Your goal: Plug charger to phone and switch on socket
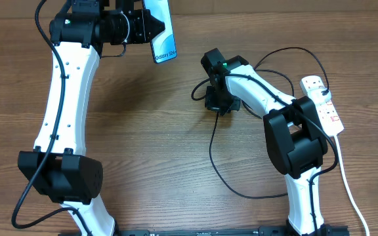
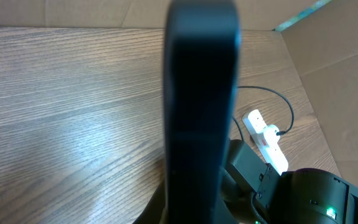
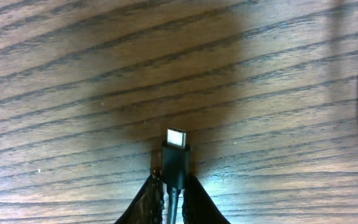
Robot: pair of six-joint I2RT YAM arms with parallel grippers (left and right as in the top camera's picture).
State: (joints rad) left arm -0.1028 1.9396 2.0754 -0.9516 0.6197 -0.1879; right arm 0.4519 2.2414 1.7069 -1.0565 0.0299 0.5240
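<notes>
While I watch from the overhead view, the wooden table (image 1: pixel 149 131) fills most of the picture, with the left arm (image 1: pixel 64 98) reaching up its left side and the right arm (image 1: pixel 294 141) bent in from the lower right.

The socket (image 1: pixel 323 105) lies at the table's right edge, just beside the right arm's elbow, its white cord trailing down toward the front. I can see red switches on it, but not how they are set.

The phone (image 1: pixel 161 33) is off the table, clamped in the left gripper (image 1: pixel 151 29) near the far edge, screen lit. From the left wrist I see it edge-on as a dark bar (image 2: pixel 201 93).

The charger (image 1: pixel 214 154) loops thinly across the wood between the arms, well apart from the phone.

The right gripper (image 1: pixel 218 99) sits low over the table's middle. Through its wrist camera its jaws pinch the charger's black connector (image 3: pixel 176 155) from both sides, the metal tip pointing away from the fingers (image 3: pixel 146 198).
</notes>
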